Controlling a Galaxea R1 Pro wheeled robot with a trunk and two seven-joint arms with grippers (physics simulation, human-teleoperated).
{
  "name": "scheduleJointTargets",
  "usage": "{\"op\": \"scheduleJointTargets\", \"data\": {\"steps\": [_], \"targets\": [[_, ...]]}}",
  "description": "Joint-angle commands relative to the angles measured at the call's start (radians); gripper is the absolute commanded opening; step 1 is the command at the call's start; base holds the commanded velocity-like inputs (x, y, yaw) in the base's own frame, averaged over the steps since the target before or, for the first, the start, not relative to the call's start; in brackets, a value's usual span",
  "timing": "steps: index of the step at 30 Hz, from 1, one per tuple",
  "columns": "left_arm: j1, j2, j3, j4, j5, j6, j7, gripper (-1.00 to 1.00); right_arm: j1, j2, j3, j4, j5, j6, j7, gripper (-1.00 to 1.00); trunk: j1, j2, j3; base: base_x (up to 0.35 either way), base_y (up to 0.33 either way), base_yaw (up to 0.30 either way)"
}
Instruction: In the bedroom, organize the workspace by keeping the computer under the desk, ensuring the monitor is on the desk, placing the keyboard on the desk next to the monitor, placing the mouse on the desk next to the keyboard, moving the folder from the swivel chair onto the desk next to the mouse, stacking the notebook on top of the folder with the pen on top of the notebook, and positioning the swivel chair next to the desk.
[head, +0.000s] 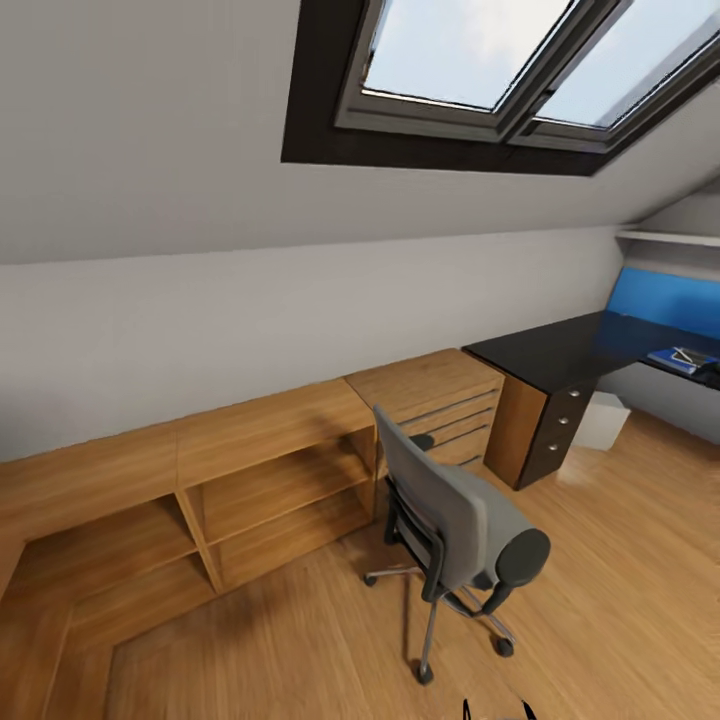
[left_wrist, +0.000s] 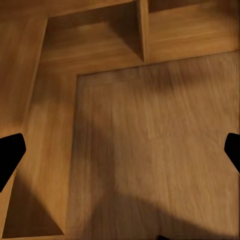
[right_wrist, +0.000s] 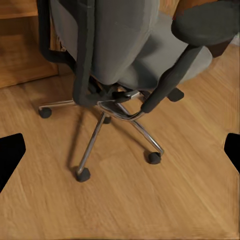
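Swivel chair (right_wrist: 125, 55), likely heavy but free-rolling on casters, stands just ahead of the right pincer (right_wrist: 120, 155), spread wide, its stiff backrest the likeliest handhold.

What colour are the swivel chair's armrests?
Black, on the grey swivel chair; its armrests show best in the right wrist view.

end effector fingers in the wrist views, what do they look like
Little of them shows. On the left end effector, the fingers are plain black, flat-sided shapes with angled tips, with no markings or cables visible. The right end effector has matching black fingers at the picture edges.
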Motion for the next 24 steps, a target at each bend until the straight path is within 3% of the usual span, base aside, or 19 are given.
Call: {"op": "scheduleJointTargets", "data": {"steps": [1,12,24], "targets": [[-0.001,0.0,-0.003,0.0,0.006,-0.003,-0.001,1.0,-0.001,0.0,0.003,0.0,-0.004,-0.001,-0.006,1.0,0.001,-0.002,-0.003,0.0,0.0,-0.249],[-0.001,0.0,-0.002,0.0,0.006,-0.003,-0.002,1.0,-0.001,0.0,-0.017,0.0,-0.004,-0.001,-0.006,1.0,0.001,-0.002,-0.012,0.012,0.013,-0.249],[-0.001,0.0,-0.002,0.0,0.006,-0.003,-0.002,1.0,-0.001,0.0,-0.016,0.001,-0.004,-0.001,-0.006,1.0,0.001,-0.002,-0.022,0.207,0.205,-0.247]]}}
